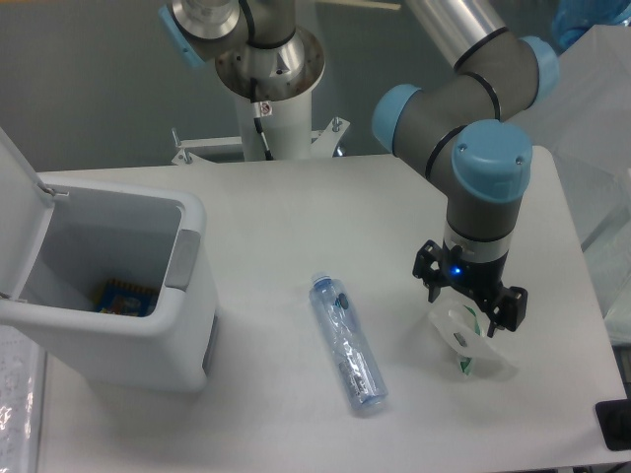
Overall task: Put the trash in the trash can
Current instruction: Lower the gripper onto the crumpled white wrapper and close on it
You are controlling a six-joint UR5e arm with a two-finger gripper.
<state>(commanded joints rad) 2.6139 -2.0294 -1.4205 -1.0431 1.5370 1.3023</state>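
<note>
A long clear, blue-tinted bottle (347, 343) lies on its side in the middle of the table. A crumpled white wrapper with green marks (463, 340) lies at the right, directly under my gripper (471, 313). The black fingers (512, 306) hang well above the wrapper and do not touch it. The white trash can (148, 315) stands at the left with its hinged lid (18, 212) swung up. Something blue and yellow (126, 296) lies at its bottom.
The arm's white base column (271, 108) rises at the back of the table. A dark object (616, 426) sits at the right front table edge. A clear plastic sheet (601, 197) hangs at the right.
</note>
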